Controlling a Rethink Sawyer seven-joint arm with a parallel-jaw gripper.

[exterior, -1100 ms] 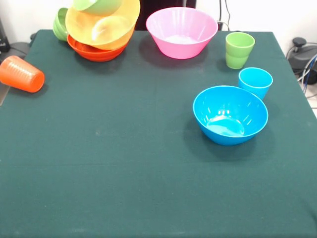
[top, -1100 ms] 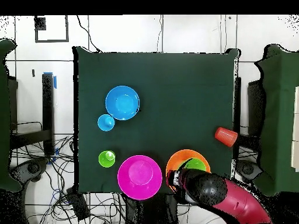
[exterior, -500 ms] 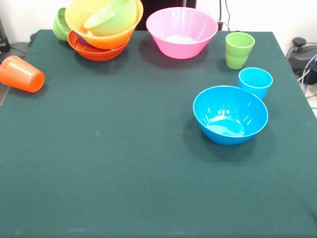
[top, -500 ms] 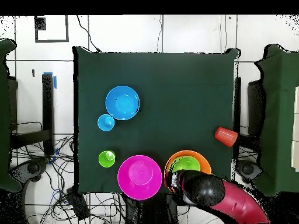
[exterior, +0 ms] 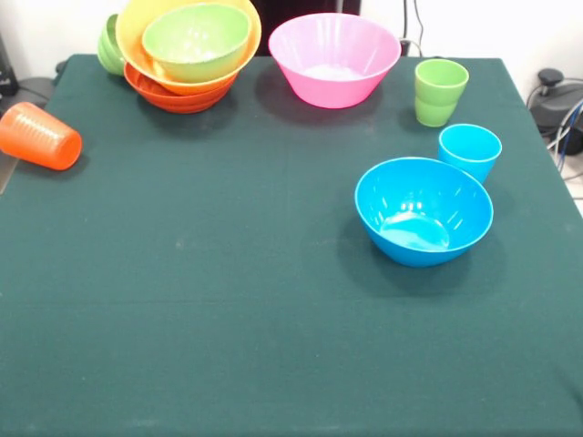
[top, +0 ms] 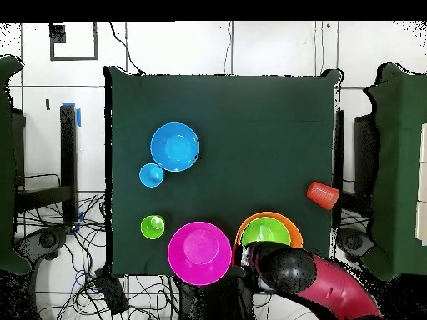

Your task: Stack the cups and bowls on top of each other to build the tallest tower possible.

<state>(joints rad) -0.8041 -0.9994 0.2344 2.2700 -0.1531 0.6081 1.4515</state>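
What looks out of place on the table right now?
The orange cup lies on its side at the table's edge, apart from the rest. The green cup and blue cup stand upright.

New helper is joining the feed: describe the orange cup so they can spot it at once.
In the front view, find the green table and follow its left edge. The orange cup lies there on its side, alone. The green cup and blue cup stand upright on the right.

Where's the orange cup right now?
In the front view the orange cup lies on its side at the table's left edge, apart from the bowl stack at the far left corner. The overhead view shows it at the right edge.
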